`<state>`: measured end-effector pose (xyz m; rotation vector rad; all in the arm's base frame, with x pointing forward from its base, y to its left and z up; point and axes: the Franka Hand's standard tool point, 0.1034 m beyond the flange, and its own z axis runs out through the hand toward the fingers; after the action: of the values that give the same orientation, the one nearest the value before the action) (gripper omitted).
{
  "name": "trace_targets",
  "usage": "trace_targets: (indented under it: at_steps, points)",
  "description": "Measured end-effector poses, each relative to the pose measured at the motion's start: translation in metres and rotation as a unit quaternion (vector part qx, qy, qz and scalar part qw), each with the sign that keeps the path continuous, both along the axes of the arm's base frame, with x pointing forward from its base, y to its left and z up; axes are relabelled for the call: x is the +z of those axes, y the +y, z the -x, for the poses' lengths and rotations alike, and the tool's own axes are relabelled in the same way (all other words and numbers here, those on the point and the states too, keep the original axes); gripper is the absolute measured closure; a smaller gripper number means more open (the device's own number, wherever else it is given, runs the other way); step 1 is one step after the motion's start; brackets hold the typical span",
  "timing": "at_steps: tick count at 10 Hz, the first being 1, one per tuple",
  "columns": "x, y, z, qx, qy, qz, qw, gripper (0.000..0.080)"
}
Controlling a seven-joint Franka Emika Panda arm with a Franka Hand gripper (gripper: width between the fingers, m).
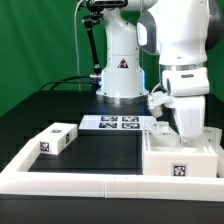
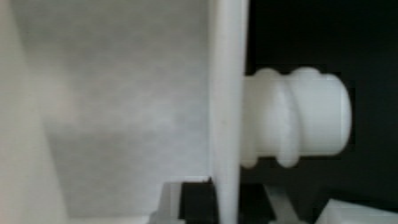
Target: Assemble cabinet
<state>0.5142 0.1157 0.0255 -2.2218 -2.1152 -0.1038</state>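
The cabinet's larger box shell (image 1: 180, 158) stands at the front of the exterior view's right, with a tag on its front face. My gripper (image 1: 188, 133) reaches down from above onto its upper edge. In the wrist view the gripper (image 2: 230, 206) has a dark finger (image 2: 196, 206) on each side of a thin white wall (image 2: 228, 90) of the shell, pressed against it. A ribbed white knob (image 2: 302, 110) sticks out from that wall's outer face. A smaller white block (image 1: 58, 138) with tags lies on the black table at the exterior view's left, far from the gripper.
The marker board (image 1: 115, 123) lies flat at the middle back, in front of the robot's base (image 1: 120, 75). A long low white border rail (image 1: 90, 186) runs along the front and up the left side. A green curtain hangs behind.
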Motion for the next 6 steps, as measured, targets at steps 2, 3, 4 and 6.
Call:
trace_targets:
  at_steps: [2,3,4,6]
  points:
    - [0.0002,0.006,-0.006,0.01,0.002,0.001,1.0,0.0762]
    - [0.0008,0.0069,-0.0064,0.009,0.007,0.004,1.0,0.0762]
    - [0.001,0.0061,-0.0074,0.009,0.011,0.005,1.0,0.0762]
    - [0.0033,0.001,-0.0101,0.004,0.009,0.006,1.0,0.0762]
